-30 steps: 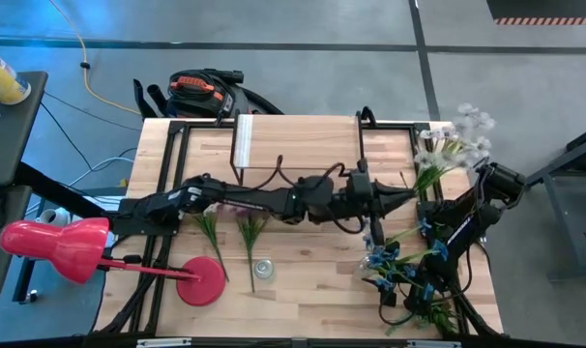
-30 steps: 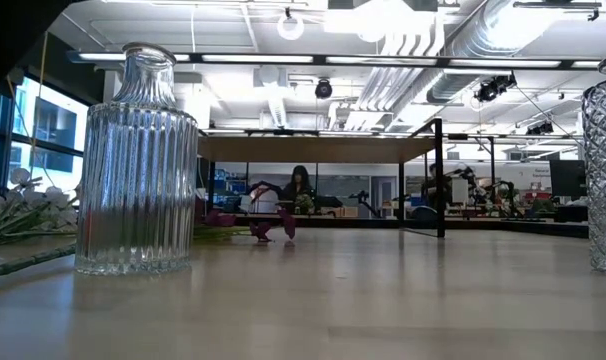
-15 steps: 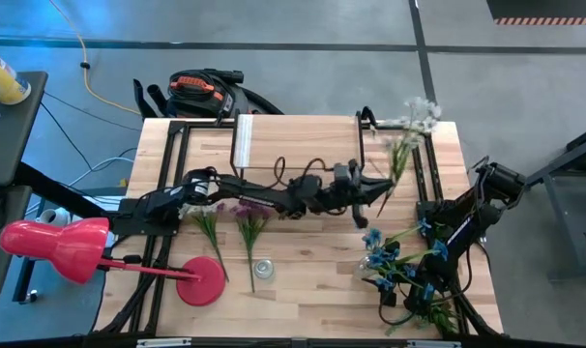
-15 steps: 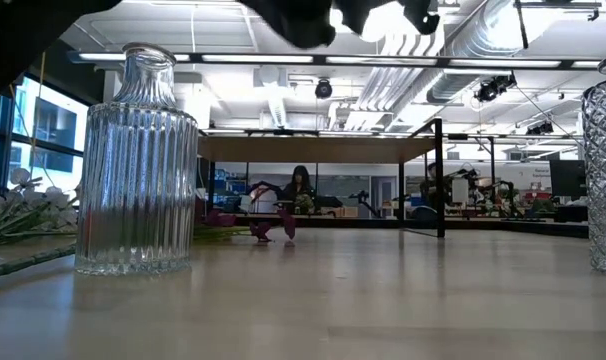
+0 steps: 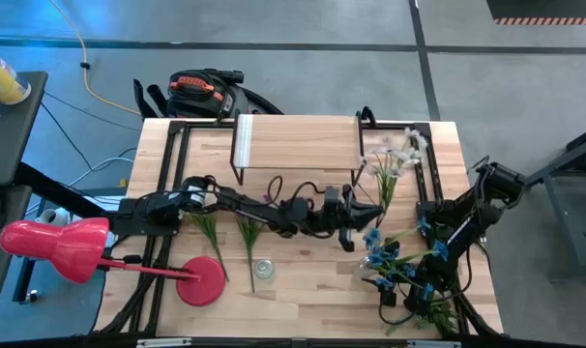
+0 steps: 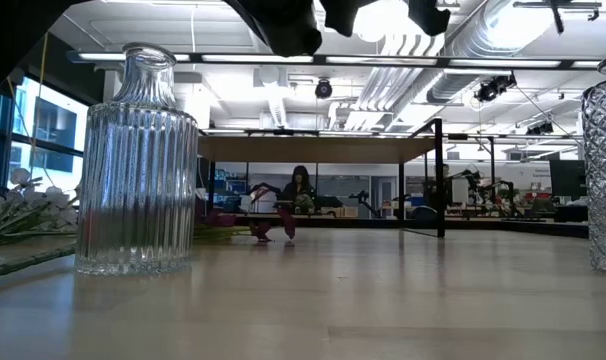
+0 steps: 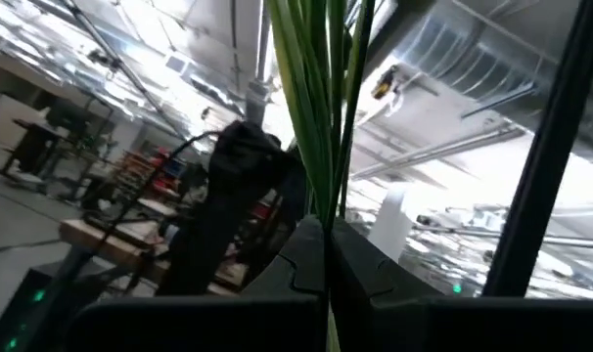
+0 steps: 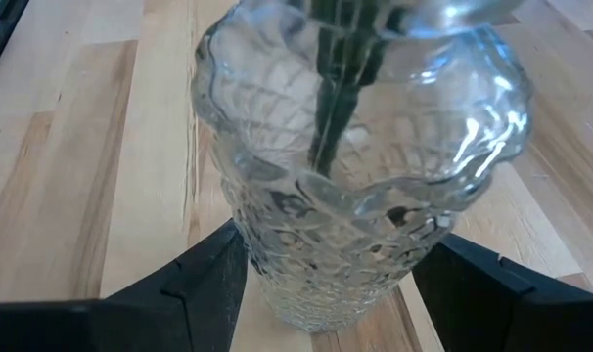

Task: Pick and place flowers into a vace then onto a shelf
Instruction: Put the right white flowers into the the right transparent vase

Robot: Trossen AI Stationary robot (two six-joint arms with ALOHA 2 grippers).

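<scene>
My left gripper [image 5: 368, 211] [image 7: 326, 259] hovers mid-table, just near of the shelf [image 5: 298, 143], shut on a pale white flower [image 5: 395, 157] whose green stems [image 7: 321, 98] rise away from the fingers. My right gripper [image 8: 331, 279] is right of the table's centre, around a knobbly glass vase [image 8: 345, 196] that stands on the table and contains blue flowers [image 5: 378, 253]. Purple flowers [image 5: 249, 227] and another green stem [image 5: 208, 228] lie flat on the table's left half. My left gripper pinches the pale flower's bundle of green stems at the lower end [image 7: 328, 210] between both fingers. The flower is lifted clear, and its blossoms [image 5: 401, 150] point toward the far right corner. My right gripper has one finger [image 8: 213, 284] on each side of the vase's lower wall [image 8: 267, 264], coming in at a downward slant; the vase stands upright with its base on the table.
A ribbed glass bottle [image 6: 133, 160] [image 5: 264, 269] stands near the front centre. A red lamp-like object with a round base [image 5: 204, 280] sits at the near left. The black frame rails [image 5: 424, 193] run along the table's sides. Bare wood lies between bottle and vase.
My left gripper has drawn back from the right edge toward the table's left and near side, still shut on the pale flower. The blossoms swung from beyond the far right corner to beside the shelf's right end, with the stem tipping more upright.
</scene>
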